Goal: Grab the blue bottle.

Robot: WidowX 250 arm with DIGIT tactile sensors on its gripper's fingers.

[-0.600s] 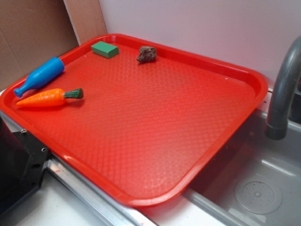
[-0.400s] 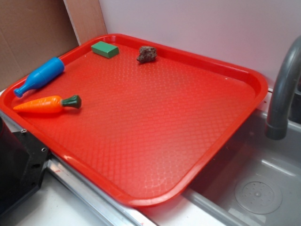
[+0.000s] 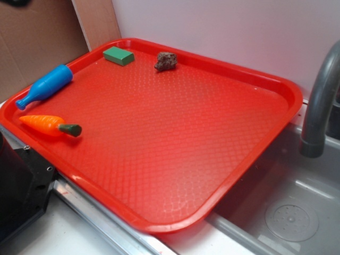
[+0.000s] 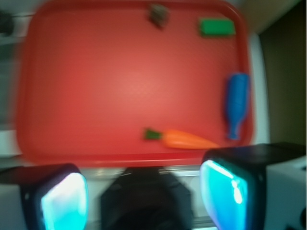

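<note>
The blue bottle [image 3: 45, 85] lies on its side at the left edge of the red tray [image 3: 186, 159], neck toward the front-left. In the wrist view the blue bottle [image 4: 237, 103] lies near the tray's [image 4: 120, 86] right rim, neck pointing toward me. My gripper [image 4: 144, 201] is high above and short of the tray's near edge, open wide, with nothing between its cyan-lit fingers [image 4: 64, 203]. The wrist view is blurred. Only a dark bit of the gripper shows in the exterior view, at the top left corner.
An orange toy carrot [image 3: 48, 125] [image 4: 184, 139] lies just in front of the bottle. A green block [image 3: 118, 55] and a brown lump [image 3: 166, 61] sit at the tray's far edge. A grey faucet [image 3: 319, 101] and sink [image 3: 287, 212] are to the right; cardboard [image 3: 37, 37] stands behind on the left.
The carrot has rolled toward the tray's front-left edge, its green top swinging down and inward. The bottle has not moved.
</note>
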